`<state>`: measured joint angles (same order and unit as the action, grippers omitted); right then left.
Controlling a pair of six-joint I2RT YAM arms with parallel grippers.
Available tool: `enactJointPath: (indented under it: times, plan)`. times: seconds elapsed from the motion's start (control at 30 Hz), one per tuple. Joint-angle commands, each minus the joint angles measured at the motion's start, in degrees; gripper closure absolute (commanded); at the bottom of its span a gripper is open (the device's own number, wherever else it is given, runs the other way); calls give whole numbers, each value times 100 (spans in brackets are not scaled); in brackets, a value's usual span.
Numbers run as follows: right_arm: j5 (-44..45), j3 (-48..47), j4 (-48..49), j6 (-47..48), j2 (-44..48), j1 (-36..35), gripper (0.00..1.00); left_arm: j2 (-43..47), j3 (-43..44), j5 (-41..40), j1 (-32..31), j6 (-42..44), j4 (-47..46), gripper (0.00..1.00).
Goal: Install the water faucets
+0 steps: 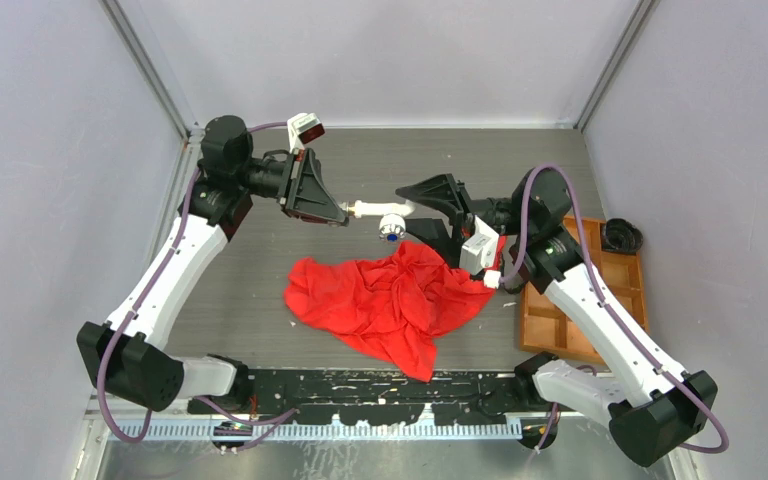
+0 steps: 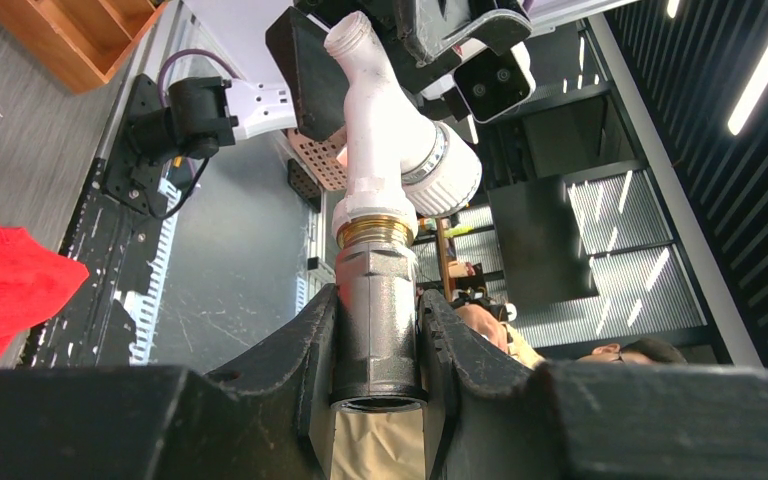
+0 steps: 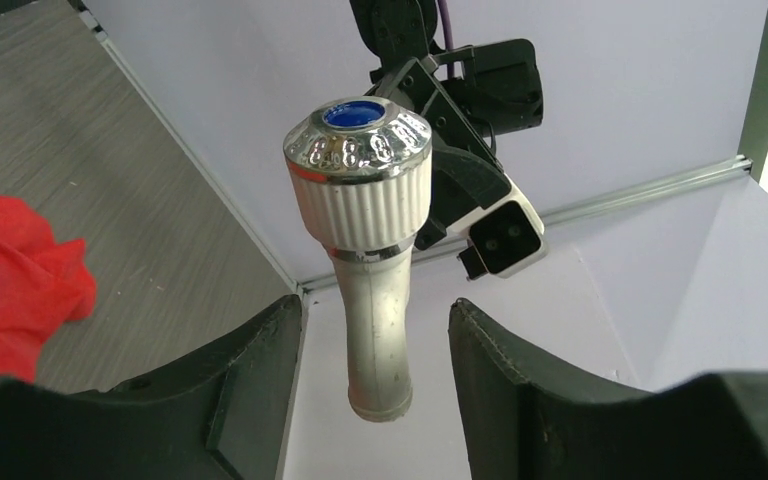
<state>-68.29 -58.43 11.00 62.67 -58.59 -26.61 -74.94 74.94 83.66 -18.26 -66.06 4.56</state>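
Observation:
The white plastic faucet point(image 1: 378, 211) hangs in the air over the table between my two grippers. Its brassy thread point(image 2: 374, 228) sits in the grey metal fitting point(image 2: 378, 320). My left gripper point(image 1: 344, 213) is shut on that fitting point(image 2: 378, 345). The round ribbed knob with the blue mark point(image 3: 358, 150) points to the front, toward the bottom edge of the top view point(image 1: 392, 229). My right gripper point(image 1: 410, 212) is open. Its two fingers stand on either side of the faucet's spout end point(image 3: 380, 330) with a gap on each side, not touching it.
A crumpled red cloth point(image 1: 390, 300) lies on the table below the faucet. An orange compartment tray point(image 1: 632, 283) stands at the right, with a black coiled part point(image 1: 622, 237) at its far end. Cage walls close the back and sides.

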Motion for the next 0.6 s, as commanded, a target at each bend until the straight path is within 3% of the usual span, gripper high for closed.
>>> enactJointPath:
  times: [0.0,0.1,0.33,0.43,0.57]
  plan:
    - [-358,-332,-557,507,-112,-67,40,23,223,174,-13,-99,-278,100]
    - [-375,-353,-558,509,-174,-120,42,10,213,176,-9,-100,-295,100]
    - [-627,-572,-682,-153,-312,-153,65,-11,150,137,-17,-100,-412,100]
    - [-747,-559,-645,-468,-323,-152,84,-31,128,108,-9,-84,-526,100]
    - [-624,-537,444,-3039,-368,-152,92,-81,124,30,-7,55,-700,100]
